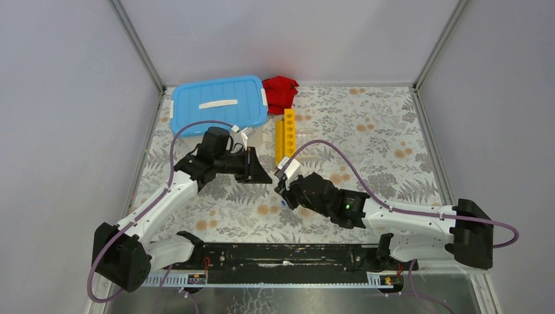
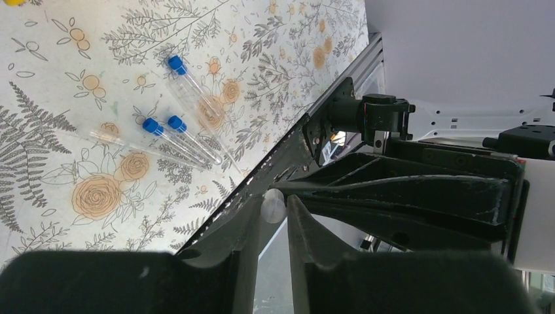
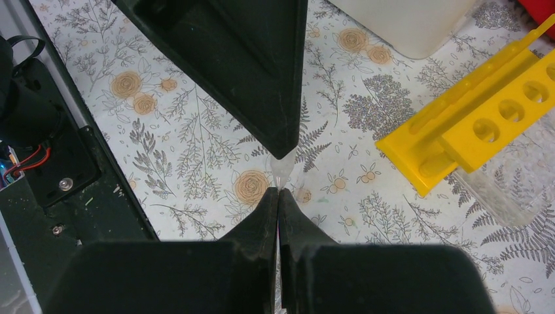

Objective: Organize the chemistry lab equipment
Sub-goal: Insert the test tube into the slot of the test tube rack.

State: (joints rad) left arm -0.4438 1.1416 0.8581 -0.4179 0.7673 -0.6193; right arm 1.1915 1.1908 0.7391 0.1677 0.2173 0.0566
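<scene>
Right end effector (image 3: 277, 196) clamps a clear tube (image 3: 281, 171); my left end effector (image 2: 273, 200) pinches its tip above the flowered desk (image 3: 183, 150).

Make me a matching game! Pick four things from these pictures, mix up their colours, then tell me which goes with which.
Things:
1. tub lid
2. holed rack
3. crumpled cloth
4. left gripper

Colours:
A. red
B. black
C. blue
D. yellow

Pairs: 1-C, 2-D, 3-A, 4-B
</scene>
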